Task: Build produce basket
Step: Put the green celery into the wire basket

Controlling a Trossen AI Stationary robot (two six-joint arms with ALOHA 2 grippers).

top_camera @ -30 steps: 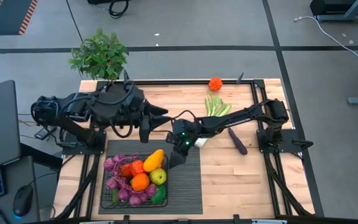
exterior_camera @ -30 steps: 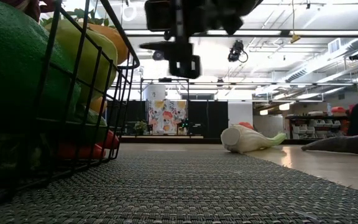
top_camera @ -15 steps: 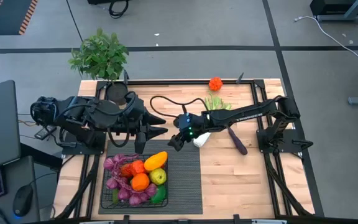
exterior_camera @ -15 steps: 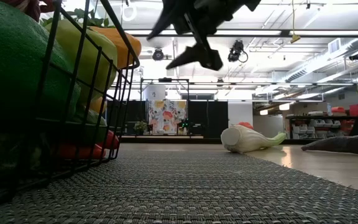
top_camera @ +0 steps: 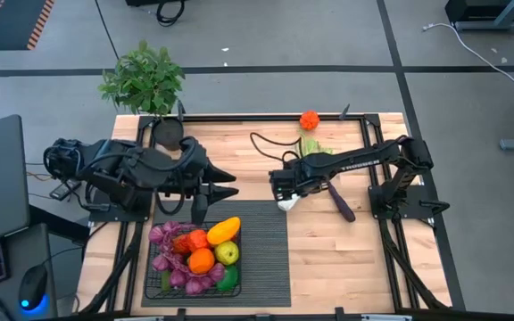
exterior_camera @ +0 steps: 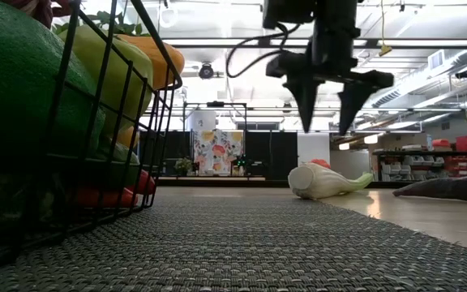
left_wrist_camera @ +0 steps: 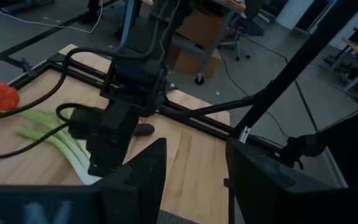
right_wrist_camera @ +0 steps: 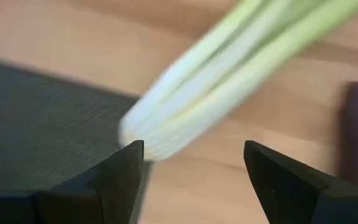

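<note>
The black wire basket (top_camera: 161,283) stands on the dark ribbed mat (top_camera: 266,259) at the near left. It holds grapes, an orange, a mango, a green apple and other produce. A leek (top_camera: 300,169) lies on the wood, its white end (top_camera: 286,204) at the mat's far right corner. My right gripper (top_camera: 277,187) hangs open above that white end, with a finger on either side of it (right_wrist_camera: 229,81) and no touch. My left gripper (top_camera: 230,184) is open and empty over the table, just beyond the basket.
A dark purple eggplant (top_camera: 340,201) lies on the wood right of the leek. A red-orange fruit (top_camera: 309,119) sits at the far edge. A potted plant (top_camera: 143,80) stands beyond the far left corner. Bare wood lies to the mat's right.
My right gripper has gone from over the mat beside the basket toward the table's right and far side. It has turned until its fingers point down over the leek's white end. My left arm has sunk a little. The produce has stayed put.
</note>
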